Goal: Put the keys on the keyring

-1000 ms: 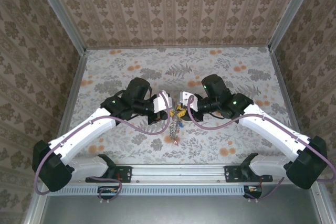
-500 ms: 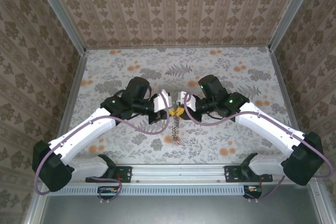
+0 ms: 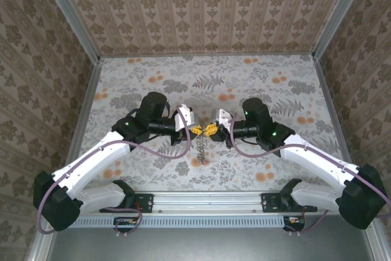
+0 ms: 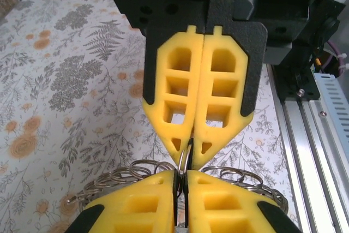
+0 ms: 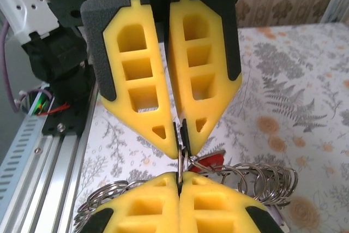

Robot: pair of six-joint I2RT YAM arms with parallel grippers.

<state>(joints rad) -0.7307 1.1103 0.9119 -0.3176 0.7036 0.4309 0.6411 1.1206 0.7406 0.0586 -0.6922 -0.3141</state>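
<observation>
We are pinching the grey metal keyring (image 5: 266, 179), strung with wire loops, in the closed right jaws. Our left gripper (image 4: 181, 175) and right gripper (image 5: 180, 175) are meeting tip to tip, with a small red-headed key (image 5: 215, 159) just beside the tips.

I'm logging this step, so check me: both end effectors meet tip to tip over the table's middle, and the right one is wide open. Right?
Not quite. The right end effector is shut, pinching the keyring, as the right wrist view shows. The rest holds: it meets the left end effector tip to tip over the middle of the table.
</observation>
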